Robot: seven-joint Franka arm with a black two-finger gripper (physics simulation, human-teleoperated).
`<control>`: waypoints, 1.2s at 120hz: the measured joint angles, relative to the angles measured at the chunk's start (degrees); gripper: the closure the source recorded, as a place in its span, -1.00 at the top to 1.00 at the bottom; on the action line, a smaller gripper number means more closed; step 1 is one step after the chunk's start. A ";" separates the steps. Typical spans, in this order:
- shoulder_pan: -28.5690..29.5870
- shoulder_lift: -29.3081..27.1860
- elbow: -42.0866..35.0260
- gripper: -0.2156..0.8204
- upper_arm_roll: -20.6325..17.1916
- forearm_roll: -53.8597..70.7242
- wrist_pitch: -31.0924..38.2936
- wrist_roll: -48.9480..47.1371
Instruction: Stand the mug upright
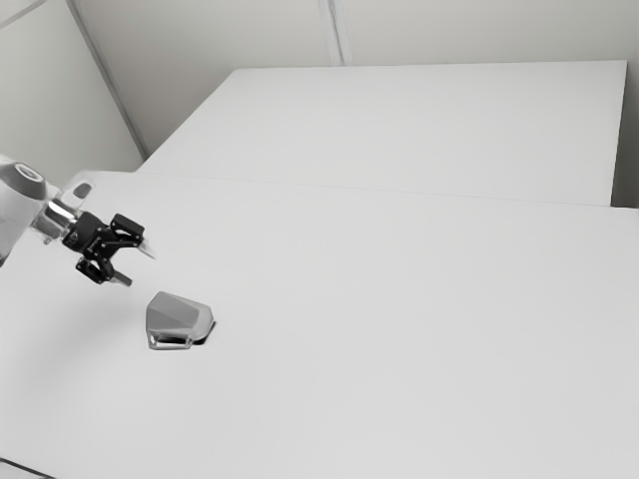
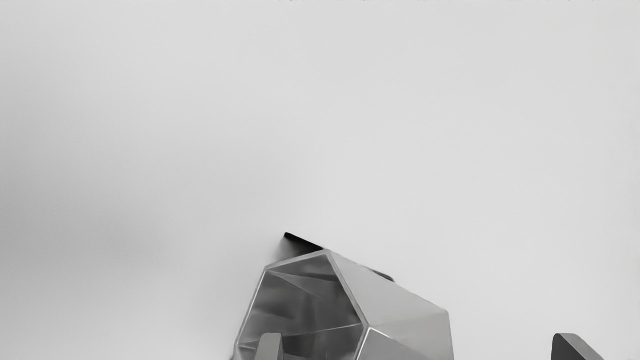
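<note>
Mug: it lies on its side on the white table (image 1: 399,329), its mouth (image 2: 305,305) facing sideways; not upright.
Black gripper (image 1: 137,266): released, its 2 fingers wide apart with nothing between them, above and apart from the mug (image 1: 180,317), toward the exterior view's left.
Finger alignment: in the wrist view 1 fingertip overlaps the mouth, the other stands past the wall; centring before descent seems wise.
Faceted wall: tapered, so the pads may slip; a square, gentle squeeze should suit it best.
Handle (image 1: 170,342): better kept clear of both fingers.
Turn: lift slightly, rotate until the mouth faces up, seat the base flat, then let go.
</note>
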 joint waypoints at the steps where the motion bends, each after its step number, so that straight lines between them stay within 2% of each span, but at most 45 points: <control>1: -0.05 0.23 -0.15 0.55 0.18 -0.66 -0.03 0.57; 32: 0.16 1.36 -6.76 0.55 4.93 -10.62 -5.32 19.35; 56: 0.05 1.06 -10.43 0.54 5.55 -16.35 -9.20 30.97; 87: -0.15 0.39 -14.20 0.55 6.34 -21.36 -13.26 39.41; 123: -1.74 0.73 -16.41 0.54 6.21 -24.26 -13.57 45.30; 130: -1.97 0.67 -16.42 0.41 6.19 -24.48 -13.37 46.10; 144: -2.15 0.45 -16.42 -0.19 6.18 -24.69 -12.49 47.29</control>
